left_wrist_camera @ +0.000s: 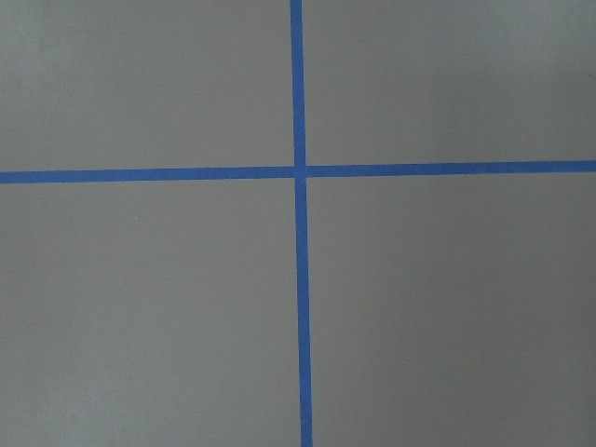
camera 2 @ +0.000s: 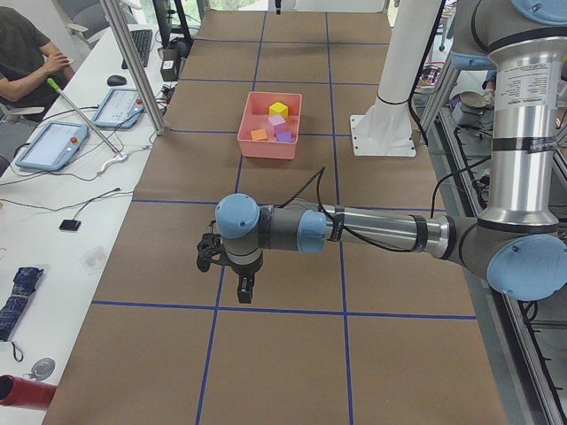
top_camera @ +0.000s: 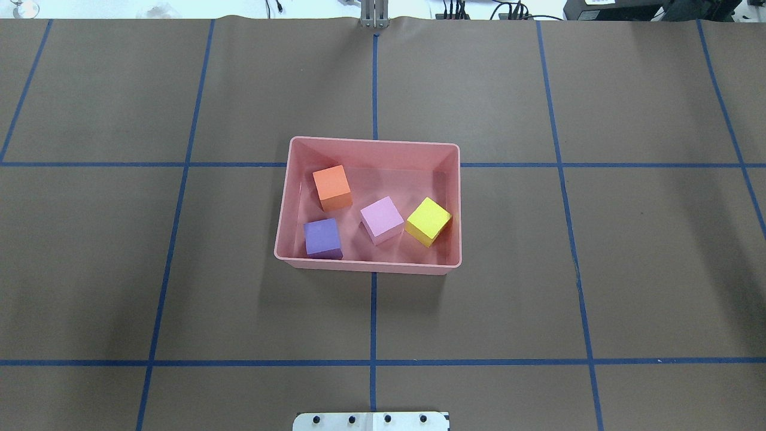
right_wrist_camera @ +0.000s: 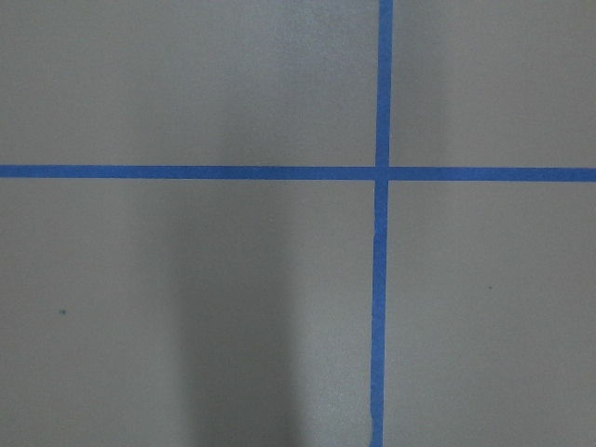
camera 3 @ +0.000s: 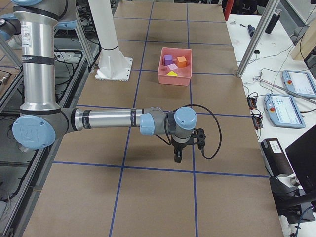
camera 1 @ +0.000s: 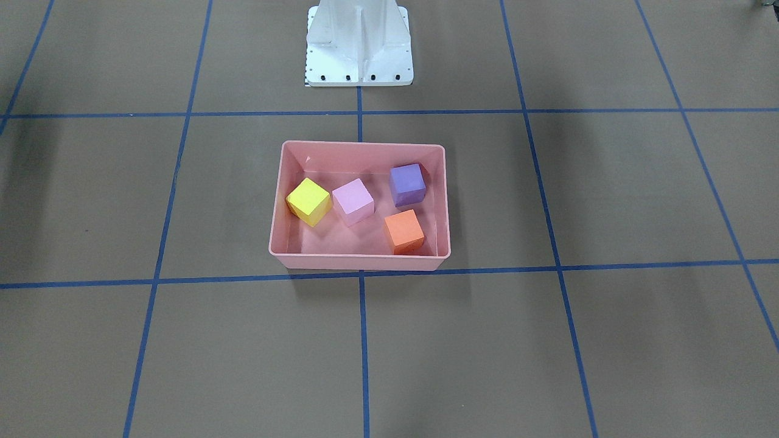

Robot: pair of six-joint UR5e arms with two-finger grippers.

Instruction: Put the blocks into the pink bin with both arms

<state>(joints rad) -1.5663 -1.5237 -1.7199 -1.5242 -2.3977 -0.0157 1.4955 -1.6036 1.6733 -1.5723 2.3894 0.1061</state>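
Note:
The pink bin sits at the table's middle. Inside it lie the yellow block, the light pink block, the purple block and the orange block, all apart from each other. The bin also shows in the exterior left view and the exterior right view. My left gripper hangs over bare table far from the bin. My right gripper does the same at the other end. I cannot tell whether either is open or shut.
The white pedestal base stands behind the bin. Blue tape lines grid the brown table cover. Both wrist views show only table and tape. Side benches hold tablets and cables; a seated person is at the far left.

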